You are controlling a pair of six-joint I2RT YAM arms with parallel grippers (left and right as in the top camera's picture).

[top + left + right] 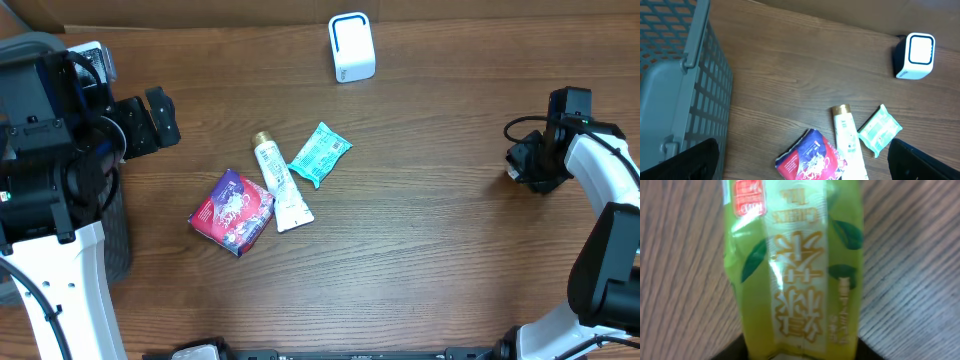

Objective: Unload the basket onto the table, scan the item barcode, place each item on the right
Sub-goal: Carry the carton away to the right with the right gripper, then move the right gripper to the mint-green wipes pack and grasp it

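Right wrist: green packet lengthwise straight out from right gripper, between jaws; grip unclear. Left gripper wide open, empty.

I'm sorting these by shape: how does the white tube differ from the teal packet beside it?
The white tube is long, narrow and gold-capped; the teal packet is shorter, broader and capless. The tube is pale; the packet bright teal. Both lie flat on the wooden table.
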